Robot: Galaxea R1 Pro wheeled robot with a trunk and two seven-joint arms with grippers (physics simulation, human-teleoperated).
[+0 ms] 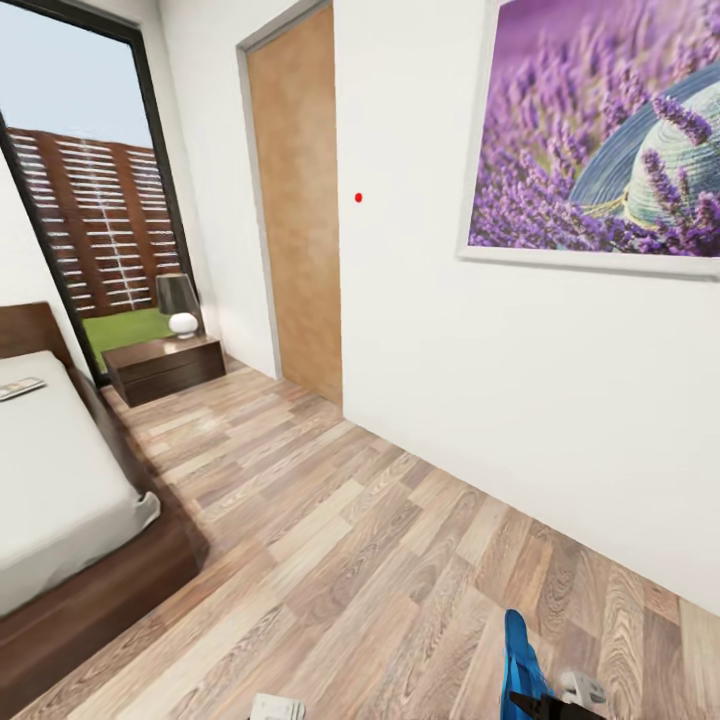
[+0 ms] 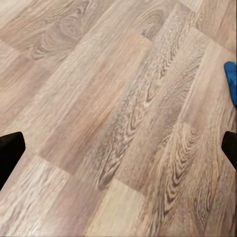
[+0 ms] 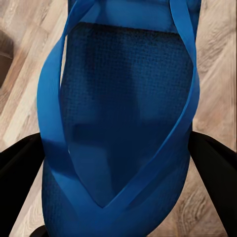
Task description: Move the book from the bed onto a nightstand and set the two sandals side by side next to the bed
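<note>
Blue sandal sits clamped between the right gripper fingers, above the plank floor; left gripper hangs spread, holding nothing.

Matt grained wood-plank floor, textured blue rubbery sandal, smooth off-white cloth mattress
</note>
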